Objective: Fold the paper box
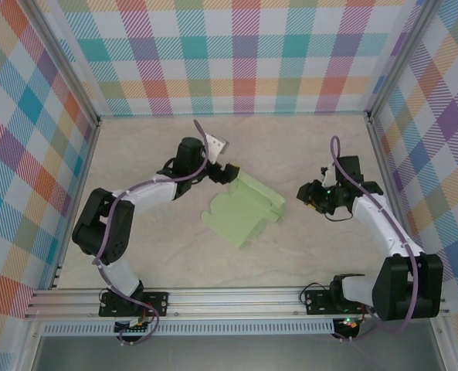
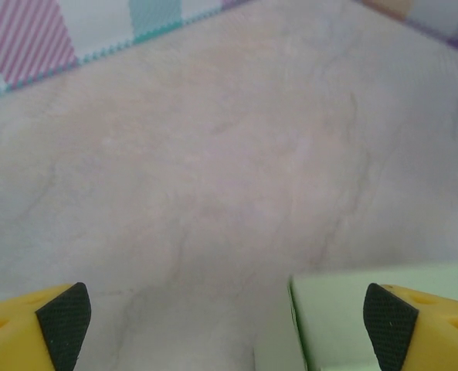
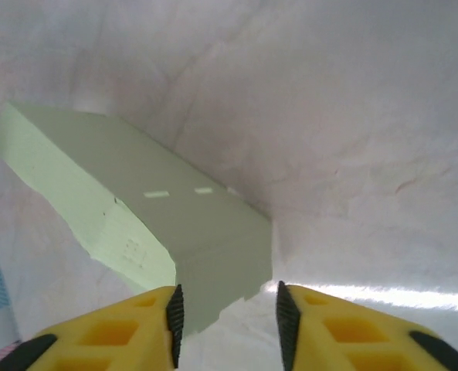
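Noted the paper box (image 1: pixel 240 210) mid-table, partly folded: left part flat with a notched near edge, right part raised into a low wall.

Noted the left gripper (image 1: pixel 229 171) at the box's far-left corner, overlapping it from above and hiding that corner. Jaws spread wide. Through the left wrist camera: black pads (image 2: pixel 65 325) at the two bottom corners, a pale green card edge just inside the pad on the right, not clamped, bare table beyond.

Noted the right gripper (image 1: pixel 312 197) just right of the box, a strip of bare table between. Jaws drawn partway in, a clear gap between the pads (image 3: pixel 174 321), nothing pinched. Through the right wrist camera: box as a raised slab, three small pale slots in a row on its top face and a faint embossed mark on its side — neither legible from above. Near corner seen through the gap.

Around, left to right: plaid walls (image 1: pixel 28 154), pale marbled table (image 1: pixel 151 255), aluminium rail (image 1: pixel 236 297) along the near edge — purple cables (image 1: pixel 117 224) along both arms.
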{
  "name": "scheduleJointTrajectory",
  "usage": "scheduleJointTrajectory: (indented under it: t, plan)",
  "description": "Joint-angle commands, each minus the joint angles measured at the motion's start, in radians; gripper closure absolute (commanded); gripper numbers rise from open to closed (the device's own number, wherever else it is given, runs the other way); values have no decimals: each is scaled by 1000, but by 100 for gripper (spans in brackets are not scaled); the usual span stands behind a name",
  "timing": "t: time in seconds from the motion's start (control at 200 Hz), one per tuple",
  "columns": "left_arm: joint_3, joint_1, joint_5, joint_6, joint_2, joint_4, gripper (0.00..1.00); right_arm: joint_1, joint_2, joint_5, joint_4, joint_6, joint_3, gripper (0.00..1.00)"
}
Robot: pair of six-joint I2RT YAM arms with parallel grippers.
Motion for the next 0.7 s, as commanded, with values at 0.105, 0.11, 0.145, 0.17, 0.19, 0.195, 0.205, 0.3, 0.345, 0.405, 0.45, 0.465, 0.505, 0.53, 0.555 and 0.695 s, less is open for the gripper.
scheduleJointTrajectory:
  t: [0.105,0.11,0.145,0.17,0.19,0.195,0.205,0.3,0.345,0.405,0.45,0.465,0.505,0.53,0.555,0.695]
  plan:
    - [47,24,-34,-211,-2,-62,7,7,76,-212,81,-139,-10,80]
    - [46,24,-33,-216,-2,-60,7,8,78,-215,82,-142,-10,80]
    - [45,29,-23,-244,3,-57,7,15,92,-232,97,-156,-14,80]
    - [50,30,-15,-255,8,-66,8,21,98,-234,101,-158,-18,79]
    - [57,30,-8,-259,13,-77,8,28,102,-232,105,-159,-19,77]
    - [58,31,-6,-260,15,-79,8,29,103,-231,107,-159,-19,77]
    - [61,30,-2,-262,18,-85,8,32,104,-230,110,-159,-20,76]
    - [82,24,5,-278,39,-121,8,56,92,-178,129,-155,-32,65]
    - [87,22,1,-278,44,-131,7,57,87,-172,143,-148,-37,62]
    - [98,19,17,-267,56,-155,7,57,91,-173,144,-141,-35,61]
    - [107,15,23,-255,62,-179,7,57,96,-175,142,-135,-32,61]
    - [109,13,26,-248,62,-185,7,59,98,-174,142,-132,-32,60]
    - [110,7,33,-223,63,-196,7,60,101,-176,147,-122,-36,60]
    - [108,4,33,-210,62,-195,7,62,101,-178,149,-115,-39,60]
    - [103,2,35,-195,59,-192,7,64,102,-177,149,-109,-41,60]
    - [27,1,84,-55,19,-92,5,87,129,-134,123,-112,-18,60]
